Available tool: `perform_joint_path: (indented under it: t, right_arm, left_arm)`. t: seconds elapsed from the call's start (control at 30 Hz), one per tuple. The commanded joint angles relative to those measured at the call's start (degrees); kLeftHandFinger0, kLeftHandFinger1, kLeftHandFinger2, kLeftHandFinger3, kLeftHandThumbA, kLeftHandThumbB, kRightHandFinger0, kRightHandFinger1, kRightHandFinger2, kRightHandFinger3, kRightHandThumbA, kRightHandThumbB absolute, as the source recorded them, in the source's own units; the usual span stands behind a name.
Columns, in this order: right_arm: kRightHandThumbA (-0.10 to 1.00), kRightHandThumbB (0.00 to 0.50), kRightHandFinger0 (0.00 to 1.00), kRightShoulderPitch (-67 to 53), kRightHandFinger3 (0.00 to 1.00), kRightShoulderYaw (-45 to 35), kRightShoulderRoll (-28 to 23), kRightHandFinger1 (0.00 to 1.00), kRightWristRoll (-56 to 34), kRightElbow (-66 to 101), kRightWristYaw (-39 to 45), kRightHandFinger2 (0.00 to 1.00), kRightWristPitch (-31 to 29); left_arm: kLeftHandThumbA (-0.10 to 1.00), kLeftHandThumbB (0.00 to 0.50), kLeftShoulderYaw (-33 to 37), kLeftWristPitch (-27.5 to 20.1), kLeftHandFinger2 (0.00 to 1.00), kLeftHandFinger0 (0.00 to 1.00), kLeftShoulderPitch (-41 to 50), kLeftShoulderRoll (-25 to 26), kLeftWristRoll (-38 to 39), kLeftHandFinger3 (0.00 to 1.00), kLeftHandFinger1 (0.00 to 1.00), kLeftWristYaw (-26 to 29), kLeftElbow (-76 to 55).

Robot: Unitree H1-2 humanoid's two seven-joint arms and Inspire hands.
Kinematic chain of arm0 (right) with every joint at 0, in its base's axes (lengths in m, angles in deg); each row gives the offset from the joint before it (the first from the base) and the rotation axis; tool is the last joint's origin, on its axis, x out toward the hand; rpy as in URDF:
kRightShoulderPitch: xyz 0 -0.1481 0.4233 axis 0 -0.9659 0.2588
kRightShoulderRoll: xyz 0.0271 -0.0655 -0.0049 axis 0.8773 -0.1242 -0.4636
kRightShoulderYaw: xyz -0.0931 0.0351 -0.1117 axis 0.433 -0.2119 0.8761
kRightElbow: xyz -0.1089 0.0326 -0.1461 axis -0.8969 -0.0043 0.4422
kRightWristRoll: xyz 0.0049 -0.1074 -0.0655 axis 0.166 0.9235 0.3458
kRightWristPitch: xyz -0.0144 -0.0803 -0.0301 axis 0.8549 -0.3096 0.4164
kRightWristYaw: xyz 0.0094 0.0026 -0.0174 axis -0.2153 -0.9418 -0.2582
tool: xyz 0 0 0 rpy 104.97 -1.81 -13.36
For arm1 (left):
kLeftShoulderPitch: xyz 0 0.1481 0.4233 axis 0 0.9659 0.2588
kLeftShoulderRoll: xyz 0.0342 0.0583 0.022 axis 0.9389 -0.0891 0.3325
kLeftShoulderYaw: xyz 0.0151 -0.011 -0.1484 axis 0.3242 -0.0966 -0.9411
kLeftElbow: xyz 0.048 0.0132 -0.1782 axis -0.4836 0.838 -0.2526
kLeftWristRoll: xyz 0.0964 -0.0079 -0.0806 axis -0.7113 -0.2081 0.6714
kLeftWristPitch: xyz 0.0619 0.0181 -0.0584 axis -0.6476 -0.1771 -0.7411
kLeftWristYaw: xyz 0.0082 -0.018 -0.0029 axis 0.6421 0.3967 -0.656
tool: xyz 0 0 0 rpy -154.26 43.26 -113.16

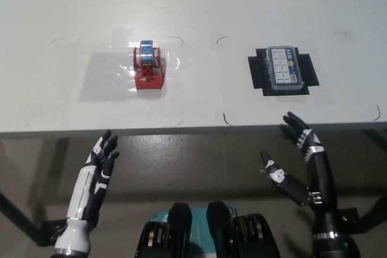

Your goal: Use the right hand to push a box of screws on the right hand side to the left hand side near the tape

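The box [284, 69] of screws sits on the right side of a white table [242, 4], in the near half of it. It is a small clear case with a grid of compartments and a blue label strip, lying flat on a black mat [305, 64] shaped like a cross. It rests square on the mat and looks untouched, so the push has not begun

Well apart to the left, on the same line across the table, stands the tape [149, 64]: a red dispenser with a blue and silver roll on top, on a glossy clear patch of the surface. The whole stretch of table between the box and the tape is bare, apart from a few faint pen marks

The right hand [300, 132] is black and hovers at the near edge of the table, just near of the box and slightly to its right. Its fingers are spread apart and point away, toward the box, holding nothing. It does not touch the box or the mat

The left hand [104, 154] is white and rests below the near table edge on the left, near of the tape, fingers apart and empty

Judging by this, all of the task remains: the right hand must reach the right side of the box and slide it leftward off the mat to a spot beside the tape
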Motion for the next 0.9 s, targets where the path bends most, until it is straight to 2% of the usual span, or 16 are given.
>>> perform_joint_path:
  t: [0.0,0.03,0.07,0.13,0.17,0.2,0.27,0.33,0.37,0.4,0.43,0.6,0.7,0.87]
  right_arm:
    - [0.71,0.138,0.8,0.74,0.95,-0.96,-0.28,0.85,0.51,5.65,-3.39,0.9,-4.46]
    - [0.7,0.128,0.82,1.17,0.97,-1.1,-0.58,0.87,0.01,5.99,-3.59,0.93,-4.46]
    - [0.76,0.107,0.9,1.46,1.0,-1.24,-0.71,0.94,-0.39,6.04,-3.61,0.99,-4.46]
    - [0.74,0.102,0.91,2.57,1.0,-1.64,-1.27,0.95,-1.17,5.71,-4.07,1.0,-4.46]
    - [0.77,0.096,0.95,3.41,1.0,-2.48,-1.3,1.0,-0.77,5.25,-4.43,1.0,-4.46]
    - [0.8,0.114,1.0,4.41,1.0,-3.43,-1.13,1.0,-0.85,4.31,-4.82,1.0,-4.46]
    - [0.86,0.107,1.0,6.43,1.0,-4.91,-1.46,1.0,0.03,2.69,-5.38,1.0,-4.46]
    - [0.92,0.146,1.0,8.54,1.0,-6.85,-1.38,1.0,0.29,1.5,-4.77,1.0,-3.56]
    - [0.94,0.099,1.0,9.27,1.0,-7.32,-1.37,1.0,-0.3,1.15,-4.4,1.0,-3.1]
    - [0.92,0.139,1.0,10.21,1.0,-7.87,-1.55,1.0,-1.11,0.77,-4.05,1.0,-2.48]
    - [0.91,0.14,1.0,11.04,1.0,-8.43,-1.82,1.0,-1.76,0.62,-3.68,1.0,-1.45]
    - [0.8,0.101,1.0,16.75,1.0,-10.97,-3.2,1.0,-4.26,-2.94,-2.22,1.0,1.94]
    - [0.81,0.075,1.0,20.2,1.0,-11.86,-3.66,1.0,-2.09,-6.54,-3.53,1.0,3.08]
    - [0.87,0.093,1.0,26.77,1.0,-12.52,-4.23,1.0,-1.75,-16.3,-4.25,1.0,2.25]
  left_arm:
    - [0.93,0.133,-0.33,-3.08,1.0,1.0,-0.56,0.57,0.59,1.0,1.0,-0.07,-3.24]
    - [0.93,0.134,-0.27,-3.09,1.0,1.0,-0.39,0.55,0.9,1.0,1.0,-0.24,-3.43]
    - [0.93,0.136,-0.22,-3.25,1.0,1.0,-0.24,0.57,1.07,1.0,1.0,-0.37,-3.58]
    - [0.92,0.133,-0.02,-3.54,1.0,1.0,0.09,0.62,1.44,1.0,1.0,-0.73,-4.0]
    - [0.92,0.143,0.04,-3.3,1.0,1.0,0.14,0.59,1.58,1.0,1.0,-0.83,-4.18]
    - [0.92,0.15,0.04,-3.28,1.0,1.0,0.2,0.58,1.78,1.0,1.0,-0.95,-4.16]
    - [0.92,0.146,0.0,-3.32,1.0,1.0,0.36,0.58,1.67,1.0,1.0,-0.95,-4.13]
    - [0.92,0.139,-0.11,-3.23,1.0,1.0,0.77,0.57,1.46,1.0,1.0,-0.91,-4.33]
    - [0.92,0.141,-0.15,-3.06,1.0,1.0,0.88,0.59,1.52,1.0,1.0,-0.96,-4.46]
    - [0.92,0.141,-0.14,-3.09,1.0,1.0,0.94,0.55,1.36,1.0,1.0,-0.91,-4.52]
    - [0.92,0.139,-0.06,-3.29,1.0,1.0,1.21,0.55,1.35,1.0,1.0,-0.98,-4.57]
    - [0.91,0.138,0.28,-3.25,1.0,1.0,1.44,0.53,2.15,1.0,1.0,-1.72,-4.52]
    - [0.9,0.138,0.43,-2.98,1.0,1.0,1.52,0.44,2.0,1.0,1.0,-1.83,-4.78]
    - [0.89,0.137,0.28,-2.91,1.0,1.0,1.92,0.59,2.27,1.0,1.0,-1.98,-4.53]
